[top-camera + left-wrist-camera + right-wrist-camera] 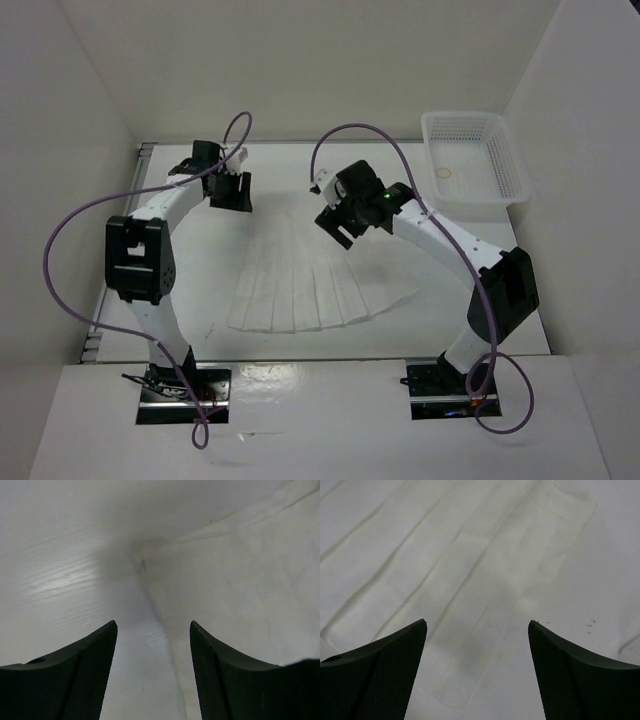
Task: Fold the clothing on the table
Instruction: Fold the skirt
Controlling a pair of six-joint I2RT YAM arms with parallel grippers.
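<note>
Clothing lies fanned flat mid-bench, narrow end far from the arm bases. Left jaws released, empty, over its far-left corner, the fabric's edge running between them. Right jaws released, empty, over pleats near far-right corner.

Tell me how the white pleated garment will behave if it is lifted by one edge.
The garment lies flat in thin pleated panels, so it will probably hang limp from any pinch point. It looks light; a push would likely bunch it on the table rather than shift it whole. Its folds may fan open when lifted.
</note>
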